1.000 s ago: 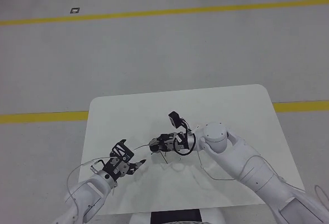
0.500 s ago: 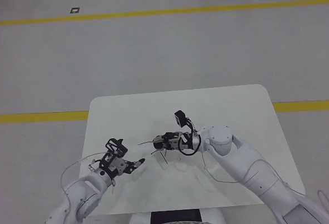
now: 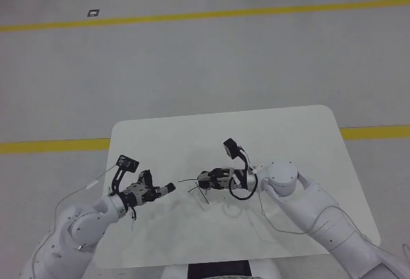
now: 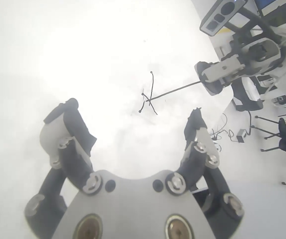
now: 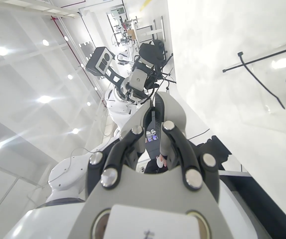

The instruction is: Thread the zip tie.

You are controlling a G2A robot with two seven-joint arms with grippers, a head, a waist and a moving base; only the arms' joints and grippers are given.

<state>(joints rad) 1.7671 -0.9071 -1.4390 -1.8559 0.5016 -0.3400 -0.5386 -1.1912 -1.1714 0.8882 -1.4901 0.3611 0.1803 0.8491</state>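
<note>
We see the right gripper (image 3: 203, 181) over the white table (image 3: 289, 132), a little toward 9 o'clock from the table's middle. It is clenched on a thin black zip tie (image 3: 187, 182). The tie sticks out of the fingertips toward 9 o'clock, and its free end points at the left gripper (image 3: 166, 188). That gripper hangs at 9 o'clock from the free end, near it but apart. It is released, its 2 fingers (image 4: 69, 118) spread wide with nothing between them. A few loose ties (image 3: 203, 197) lie crossed on the table, just at 6 o'clock from the right gripper's tips.
</note>
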